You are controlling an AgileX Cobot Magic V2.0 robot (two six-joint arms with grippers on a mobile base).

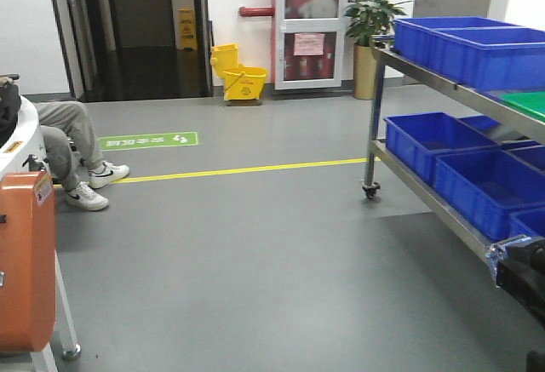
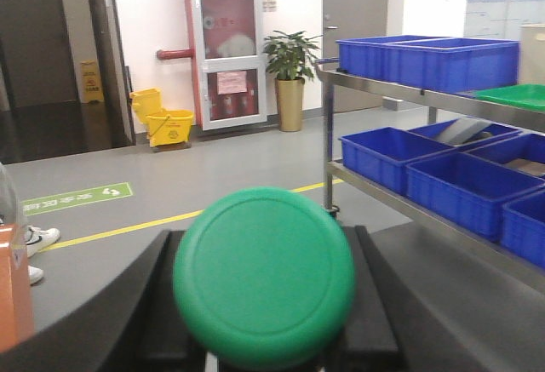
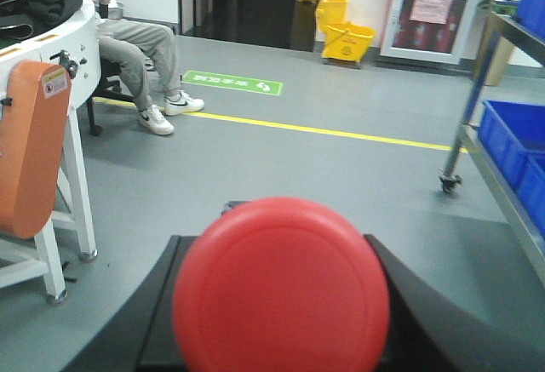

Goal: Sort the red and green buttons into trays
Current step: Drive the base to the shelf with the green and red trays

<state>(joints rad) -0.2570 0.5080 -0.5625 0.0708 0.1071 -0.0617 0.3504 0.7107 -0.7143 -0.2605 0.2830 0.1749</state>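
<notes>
We record the left hand [image 2: 264,234] clamped on a green button [image 2: 264,278], the right hand [image 3: 272,238] on a red button [image 3: 281,291], both held above the floor [image 2: 213,176]. They look light, rigid and glossy (likely slippery); we judge a hold low on the sides surest

The front view looks across the floor [image 1: 255,253] at the distant yellow mop bucket [image 1: 243,81]. Both wrist views face that bucket too, a green button [image 2: 264,274] filling the left one's foreground, a red button [image 3: 281,285] the right's. All share the rack [image 1: 373,125] right of the bucket.
</notes>
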